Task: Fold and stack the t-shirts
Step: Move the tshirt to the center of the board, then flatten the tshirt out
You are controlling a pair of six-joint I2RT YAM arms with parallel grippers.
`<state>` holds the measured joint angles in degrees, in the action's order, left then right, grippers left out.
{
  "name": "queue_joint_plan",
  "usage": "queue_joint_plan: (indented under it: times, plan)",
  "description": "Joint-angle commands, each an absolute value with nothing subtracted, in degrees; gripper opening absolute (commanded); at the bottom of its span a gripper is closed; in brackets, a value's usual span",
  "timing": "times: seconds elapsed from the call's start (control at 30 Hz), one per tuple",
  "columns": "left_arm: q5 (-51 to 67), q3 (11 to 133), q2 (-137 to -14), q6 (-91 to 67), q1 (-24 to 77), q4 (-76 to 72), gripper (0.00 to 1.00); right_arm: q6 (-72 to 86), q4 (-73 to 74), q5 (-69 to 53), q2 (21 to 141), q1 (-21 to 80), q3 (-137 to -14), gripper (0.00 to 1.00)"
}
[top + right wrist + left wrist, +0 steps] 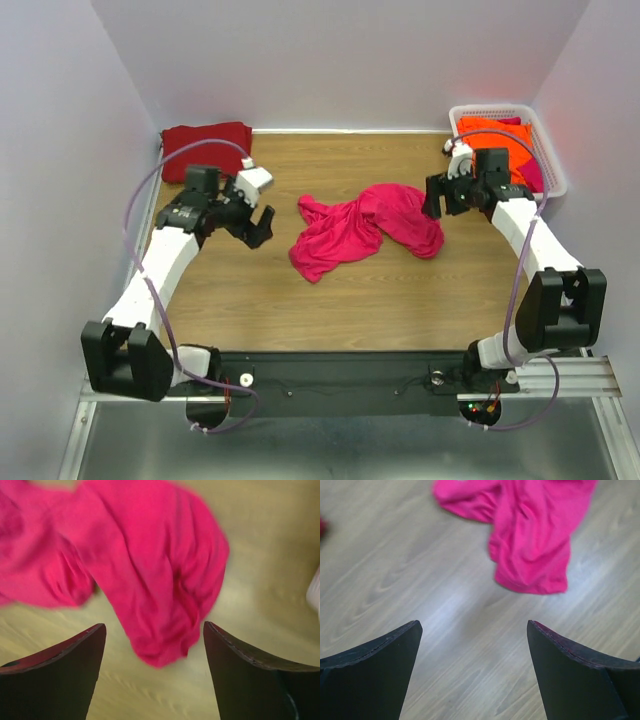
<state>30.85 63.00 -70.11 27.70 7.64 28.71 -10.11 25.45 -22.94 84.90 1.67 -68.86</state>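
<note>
A bright pink-red t-shirt (365, 231) lies crumpled in the middle of the wooden table (330, 300). It shows as a bunched heap (530, 535) in the left wrist view and fills the upper part (145, 560) of the right wrist view. A dark maroon-red t-shirt (205, 146) lies folded at the back left corner. Orange t-shirts (495, 140) sit in the basket. My left gripper (258, 224) is open, left of the pink shirt and apart from it. My right gripper (433, 200) is open at the shirt's right end, with nothing held between its fingers.
A white latticed basket (552, 165) stands at the back right corner, close behind my right arm. Purple-white walls close in the table on three sides. Bare wood lies in front of the pink shirt toward the arm bases.
</note>
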Motion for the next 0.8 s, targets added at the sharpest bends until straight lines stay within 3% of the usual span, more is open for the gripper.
queue_joint_plan:
  times: [0.0, 0.23, 0.53, 0.63, 0.77]
  plan:
    - [30.1, 60.4, -72.8, 34.0, 13.7, 28.7, 0.99, -22.8, 35.4, -20.4, 81.9, 1.4, -68.6, 0.86]
    - [26.6, 55.2, -78.4, 31.3, 27.5, 22.1, 0.98, -27.1, 43.3, -17.2, 85.7, 1.4, -63.1, 0.75]
    - [17.2, 53.2, -88.8, 27.4, 36.6, 13.9, 0.83, -23.6, 41.5, -16.5, 95.3, 1.7, -62.4, 0.61]
    - [14.9, 53.4, -91.7, 27.4, 36.9, 13.3, 0.74, -21.3, 39.6, -15.7, 98.8, 1.8, -63.1, 0.56]
    - [9.6, 51.9, -93.2, 28.4, 36.7, 12.9, 0.52, -18.3, 37.3, -12.8, 101.9, 1.8, -64.9, 0.44]
